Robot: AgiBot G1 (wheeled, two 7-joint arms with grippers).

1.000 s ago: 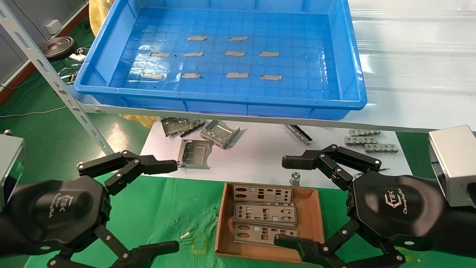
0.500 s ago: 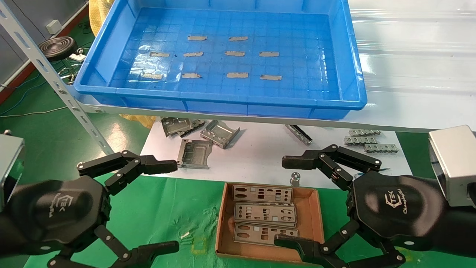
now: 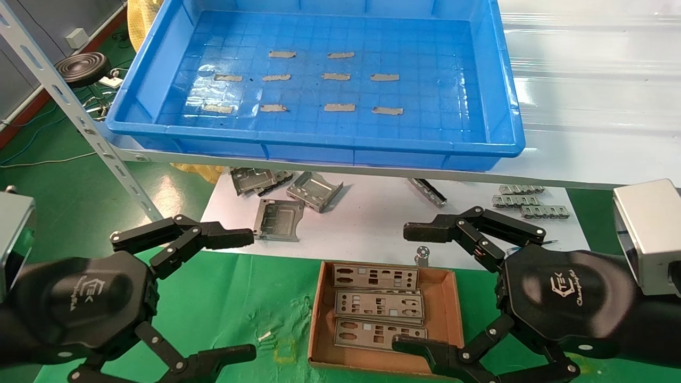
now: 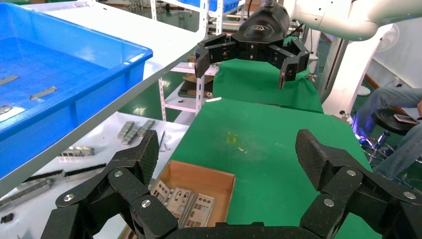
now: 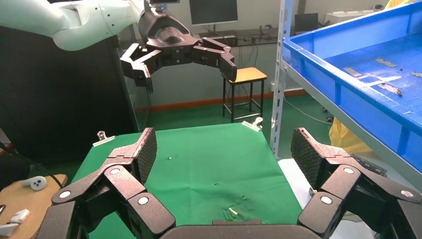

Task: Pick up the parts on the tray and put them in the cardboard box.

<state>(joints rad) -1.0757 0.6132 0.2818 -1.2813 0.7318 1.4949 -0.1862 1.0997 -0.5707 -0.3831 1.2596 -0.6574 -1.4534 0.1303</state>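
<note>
We see several thin silver punched metal plates point(image 3: 379, 305) lying flat inside the small brown cardboard box point(image 3: 450, 314) on the green mat. The large blue plastic tray point(image 3: 505, 106) on the shelf above holds only grey tape strips point(image 3: 339, 107). The left gripper point(image 3: 242, 294) and right gripper point(image 3: 412, 288) hover low, spread wide, holding nothing.

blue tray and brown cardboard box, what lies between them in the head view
In the head view, a white sheet with bent grey metal brackets lies between the bright blue plastic tray and the shallow brown cardboard box.
</note>
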